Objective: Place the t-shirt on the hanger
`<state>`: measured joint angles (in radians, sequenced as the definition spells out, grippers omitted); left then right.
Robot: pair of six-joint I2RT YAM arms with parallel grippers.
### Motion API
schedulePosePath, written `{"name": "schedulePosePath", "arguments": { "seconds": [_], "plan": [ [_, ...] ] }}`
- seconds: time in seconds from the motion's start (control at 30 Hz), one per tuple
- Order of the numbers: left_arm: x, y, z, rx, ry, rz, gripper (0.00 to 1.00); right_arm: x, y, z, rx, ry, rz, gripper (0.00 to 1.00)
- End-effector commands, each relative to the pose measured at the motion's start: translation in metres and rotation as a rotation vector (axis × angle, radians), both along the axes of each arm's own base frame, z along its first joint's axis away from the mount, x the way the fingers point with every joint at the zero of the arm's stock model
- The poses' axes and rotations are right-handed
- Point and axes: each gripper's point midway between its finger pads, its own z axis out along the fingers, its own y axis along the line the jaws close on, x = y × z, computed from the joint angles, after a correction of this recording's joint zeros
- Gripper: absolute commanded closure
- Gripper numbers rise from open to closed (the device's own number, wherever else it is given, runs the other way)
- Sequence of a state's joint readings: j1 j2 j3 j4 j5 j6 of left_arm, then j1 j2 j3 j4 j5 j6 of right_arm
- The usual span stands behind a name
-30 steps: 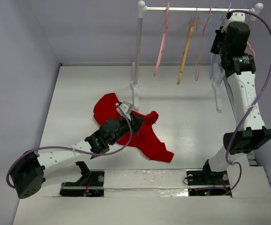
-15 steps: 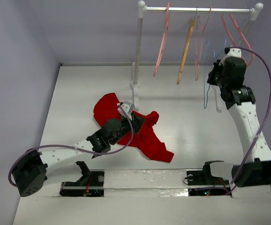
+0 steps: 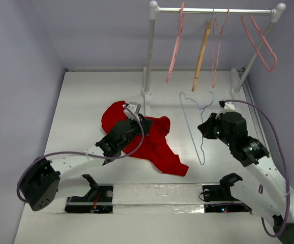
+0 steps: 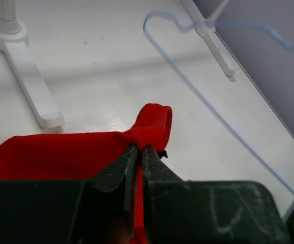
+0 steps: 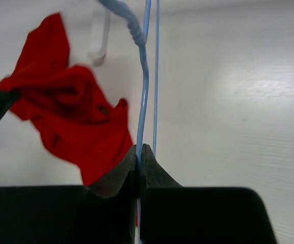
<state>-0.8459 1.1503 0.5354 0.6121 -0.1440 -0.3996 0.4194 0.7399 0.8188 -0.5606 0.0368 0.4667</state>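
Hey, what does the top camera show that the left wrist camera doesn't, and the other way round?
Only the top view shows the rail with its pink hangers and tan wooden hanger. It also shows the right gripper holding the pale-blue hanger low over the table.

Only the left wrist view shows, close up, the left gripper shut on a raised fold of the red t-shirt.

Both show the t-shirt, the pale-blue hanger and the rack's white foot.

white rail (image 3: 213, 9) on two posts (image 3: 149, 51) | hung: three pink hangers (image 3: 176, 43), tan wooden hanger (image 3: 202, 53) | white table (image 3: 96, 91)
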Motion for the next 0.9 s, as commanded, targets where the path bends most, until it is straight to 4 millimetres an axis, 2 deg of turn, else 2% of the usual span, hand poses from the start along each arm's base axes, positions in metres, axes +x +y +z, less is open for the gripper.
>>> {"name": "schedulePosePath", "arguments": {
  "seconds": [0.0,0.03,0.23,0.4,0.5,0.53,0.67,0.87],
  "plan": [
    [0.017,-0.002,0.037,-0.106,-0.053,0.014,1.0,-0.026,0.035,-0.011,0.083,0.061,0.091,1.0],
    [0.021,0.001,0.037,-0.103,-0.052,0.026,1.0,-0.039,0.047,-0.012,0.077,0.063,0.144,1.0],
    [0.045,0.013,0.034,-0.076,-0.049,0.096,1.0,-0.07,0.06,0.002,0.078,0.059,0.204,1.0],
    [0.059,0.016,0.028,-0.05,-0.037,0.132,1.0,-0.083,0.069,-0.001,0.009,0.071,0.254,1.0],
    [0.067,0.02,0.026,-0.042,-0.031,0.149,1.0,-0.091,0.071,0.017,-0.001,0.025,0.269,1.0],
    [0.068,0.018,0.028,-0.044,-0.032,0.147,1.0,-0.092,0.072,0.031,0.016,0.003,0.272,1.0],
    [0.073,0.019,0.031,-0.046,-0.036,0.15,1.0,-0.099,0.081,0.046,0.009,-0.021,0.312,1.0],
    [0.071,0.021,0.032,-0.039,-0.036,0.153,1.0,-0.095,0.09,0.065,-0.05,-0.078,0.323,1.0]
  ]
}}
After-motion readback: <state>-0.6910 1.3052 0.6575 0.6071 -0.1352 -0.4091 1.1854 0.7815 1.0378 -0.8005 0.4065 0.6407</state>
